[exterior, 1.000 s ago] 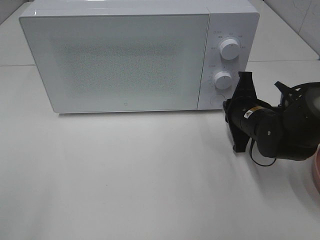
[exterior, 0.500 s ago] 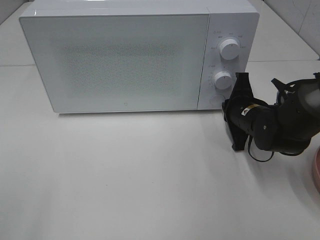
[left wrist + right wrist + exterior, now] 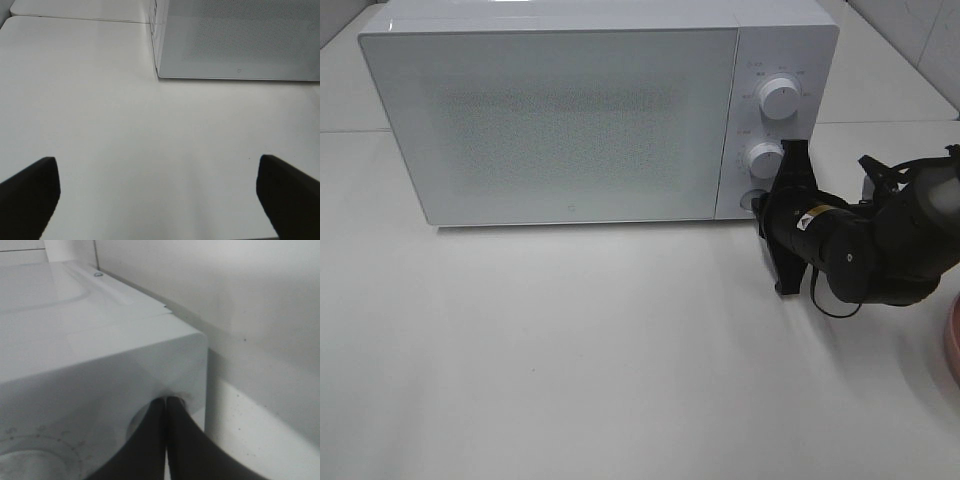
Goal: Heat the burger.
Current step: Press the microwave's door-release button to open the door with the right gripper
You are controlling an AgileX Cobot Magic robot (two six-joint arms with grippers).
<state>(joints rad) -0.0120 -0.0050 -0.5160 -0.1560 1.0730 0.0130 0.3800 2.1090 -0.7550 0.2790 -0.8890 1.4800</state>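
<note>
The burger is out of view in every frame. The white microwave stands at the back of the table with its door closed. My right gripper is shut with nothing between its fingers. Its tips are at the round button at the bottom of the control panel. In the right wrist view the closed tips rest against that button on the microwave's front. My left gripper is open over bare table, well short of the microwave's lower left corner. It holds nothing.
Two round knobs sit on the panel above the button. The rim of a pink plate shows at the right edge of the table. White tabletop stretches in front of the microwave.
My right gripper has moved left and slightly up toward the microwave, bringing its shut tips onto the round button. The left gripper has stayed open.
</note>
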